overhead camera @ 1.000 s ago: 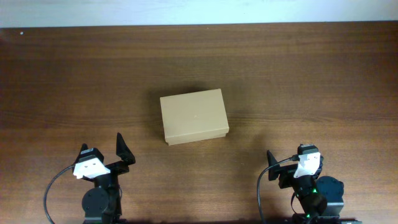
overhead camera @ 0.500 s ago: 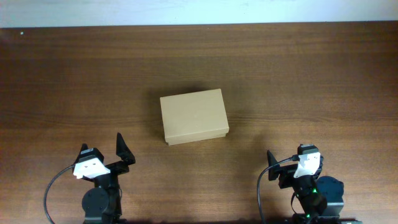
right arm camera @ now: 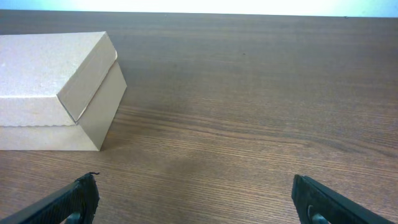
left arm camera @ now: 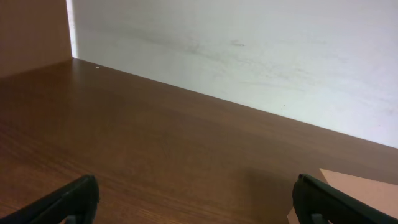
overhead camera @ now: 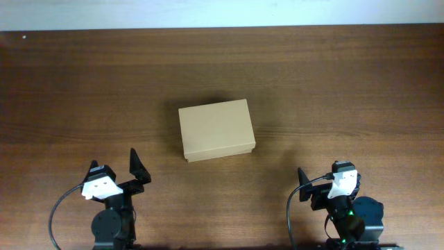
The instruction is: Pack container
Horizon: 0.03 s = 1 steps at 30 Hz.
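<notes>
The container (overhead camera: pixel 216 129) is a plain tan cardboard box with its lid shut, lying at the middle of the dark wooden table. It shows at the upper left of the right wrist view (right arm camera: pixel 59 90), and one corner shows at the right edge of the left wrist view (left arm camera: pixel 367 190). My left gripper (overhead camera: pixel 136 169) is open and empty near the front left edge, below and left of the box; its fingers frame bare wood in the left wrist view (left arm camera: pixel 196 199). My right gripper (overhead camera: pixel 312 186) is open and empty near the front right edge, also seen in the right wrist view (right arm camera: pixel 196 199).
The wooden table (overhead camera: pixel 347 90) runs back to a white wall (left arm camera: pixel 249 50) at its far edge. Nothing else lies on the table around the box.
</notes>
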### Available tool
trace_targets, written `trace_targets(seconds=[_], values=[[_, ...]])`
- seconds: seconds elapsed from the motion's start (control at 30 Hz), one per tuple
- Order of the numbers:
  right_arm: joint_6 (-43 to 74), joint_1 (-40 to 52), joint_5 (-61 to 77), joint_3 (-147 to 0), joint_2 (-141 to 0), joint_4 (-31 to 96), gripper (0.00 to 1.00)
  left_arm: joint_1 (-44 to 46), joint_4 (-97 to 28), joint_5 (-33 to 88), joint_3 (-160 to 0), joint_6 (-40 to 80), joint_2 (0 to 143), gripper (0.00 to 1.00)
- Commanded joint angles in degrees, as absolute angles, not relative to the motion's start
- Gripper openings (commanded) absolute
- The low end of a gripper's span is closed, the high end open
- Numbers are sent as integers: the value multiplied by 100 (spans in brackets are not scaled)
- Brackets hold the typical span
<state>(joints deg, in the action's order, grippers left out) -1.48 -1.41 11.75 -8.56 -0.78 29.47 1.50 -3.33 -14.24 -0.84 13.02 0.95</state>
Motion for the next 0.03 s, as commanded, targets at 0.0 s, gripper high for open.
trace_targets(seconds=[0.0], values=[[-99,-158,1225,-816,-14,2934,99,172,-344,-1481,-51,1251,30,100]])
